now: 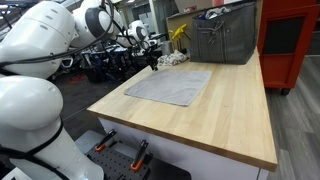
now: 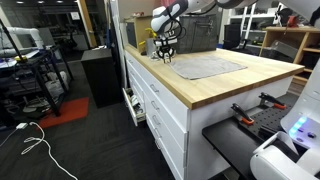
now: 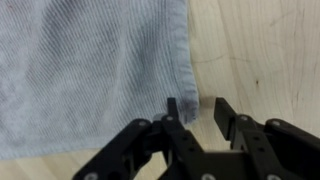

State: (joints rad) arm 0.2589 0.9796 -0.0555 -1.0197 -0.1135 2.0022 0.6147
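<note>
Grey towel (image 3: 90,70) on wooden worktop (image 1: 230,110), claw (image 3: 197,108) at edge, grey crate (image 1: 225,35) behind

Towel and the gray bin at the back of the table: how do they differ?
The towel lies flat and spread out; the bin stands upright. The towel is light gray ribbed cloth; the bin is darker and looks rigid. The pincer straddles the towel's edge, while the bin stands apart from it. Both are gray and rest on the wooden table.
</note>
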